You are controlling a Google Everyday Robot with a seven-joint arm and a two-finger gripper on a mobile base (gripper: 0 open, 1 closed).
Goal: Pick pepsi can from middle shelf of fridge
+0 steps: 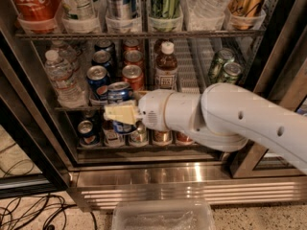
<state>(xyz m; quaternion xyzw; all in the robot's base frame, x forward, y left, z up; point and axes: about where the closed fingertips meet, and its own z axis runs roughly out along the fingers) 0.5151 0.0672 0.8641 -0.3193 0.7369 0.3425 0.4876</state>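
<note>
My gripper (116, 113) is in front of the fridge (268, 56), at the front edge of the middle shelf (72, 108). Its cream fingers (123, 113) are shut on a blue pepsi can (119, 94) with a silver top. The can stands upright, just in front of the lane of red cans (133, 75). A second pepsi can (99, 80) stands on the shelf to its left. My white arm (225, 116) reaches in from the right and hides part of the shelf's front.
Water bottles (60, 75) stand at the shelf's left, a brown bottle (166, 68) in the middle and green cans (225, 66) at the right. The lower rack holds several cans (86, 131). A clear bin (163, 217) and cables (29, 210) lie on the floor.
</note>
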